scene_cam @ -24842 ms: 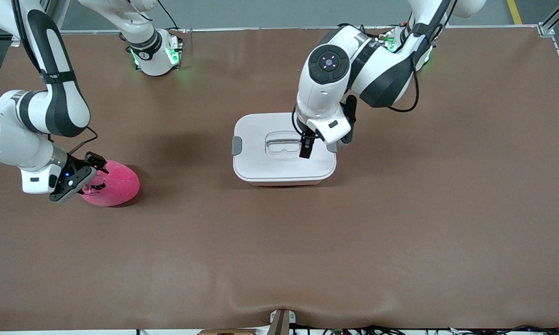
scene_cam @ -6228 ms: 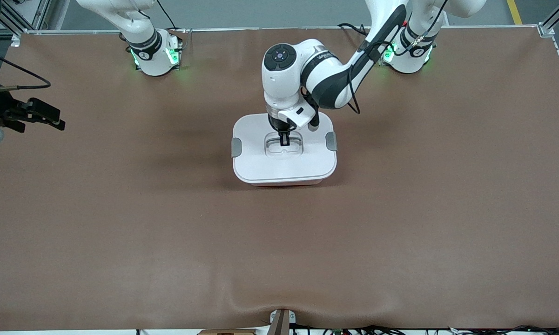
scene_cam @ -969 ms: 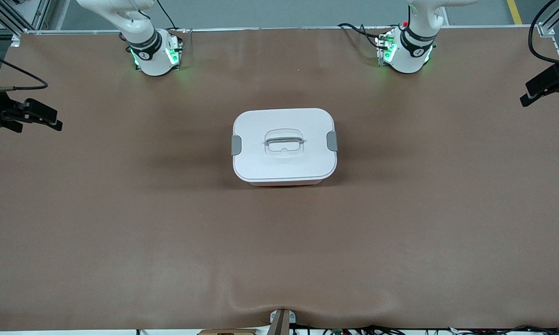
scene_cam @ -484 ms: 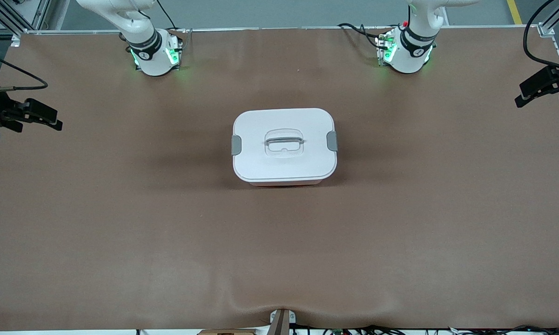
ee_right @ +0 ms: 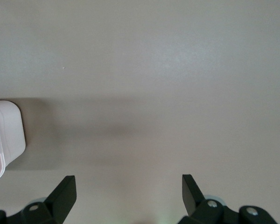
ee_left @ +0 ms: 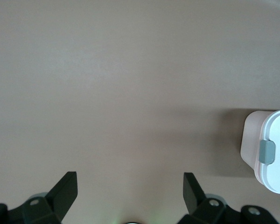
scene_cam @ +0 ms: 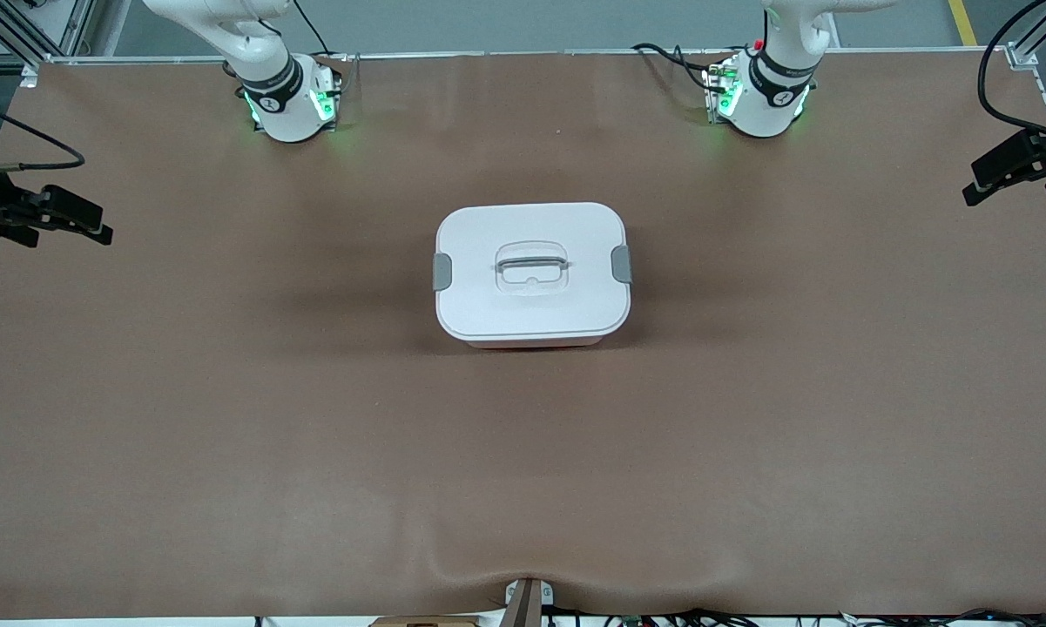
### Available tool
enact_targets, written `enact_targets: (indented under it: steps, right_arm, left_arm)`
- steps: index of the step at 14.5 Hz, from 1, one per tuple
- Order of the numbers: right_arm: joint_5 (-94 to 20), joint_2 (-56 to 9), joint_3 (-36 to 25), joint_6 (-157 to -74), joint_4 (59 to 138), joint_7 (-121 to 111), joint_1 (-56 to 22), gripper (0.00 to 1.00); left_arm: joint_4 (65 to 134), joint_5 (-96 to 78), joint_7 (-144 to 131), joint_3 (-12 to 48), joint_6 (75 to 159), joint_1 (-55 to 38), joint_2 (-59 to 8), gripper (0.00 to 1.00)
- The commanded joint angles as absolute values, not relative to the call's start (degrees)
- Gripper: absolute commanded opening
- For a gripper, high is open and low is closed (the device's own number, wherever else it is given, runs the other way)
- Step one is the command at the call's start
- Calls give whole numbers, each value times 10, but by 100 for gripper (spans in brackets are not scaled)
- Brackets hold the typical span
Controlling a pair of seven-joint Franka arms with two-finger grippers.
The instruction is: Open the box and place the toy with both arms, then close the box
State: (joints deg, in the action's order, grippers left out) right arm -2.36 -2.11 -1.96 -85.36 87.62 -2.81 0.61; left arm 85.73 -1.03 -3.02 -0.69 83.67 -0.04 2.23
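Closed box [scene_cam: 531, 305] mid-table; both grippers at ends.

A robot lab: two arm bases [scene_cam: 289, 104] lit green are bolted along a table [scene_cam: 226, 418] covered in brown matting, with aluminium framing [scene_cam: 1032, 43], cables and grey floor.

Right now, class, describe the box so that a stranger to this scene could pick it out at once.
Start from the brown table. At its middle, between the two arms' ends, stands the box. It is white with rounded corners, a recessed grey handle and a grey clip on each side.
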Motion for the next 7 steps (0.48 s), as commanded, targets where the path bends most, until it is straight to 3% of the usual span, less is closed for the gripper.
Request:
enact_targets:
  steps: [1,7]
  right_arm:
    - [-22,-8,-14,-853,888,-24,13,100]
    - [-27,-9,-14,-855,887,-24,18,100]
  left_arm:
    - [858,-4,-29,-7,843,-2,25,100]
    - [856,-4,-25,-8,843,1,20,100]
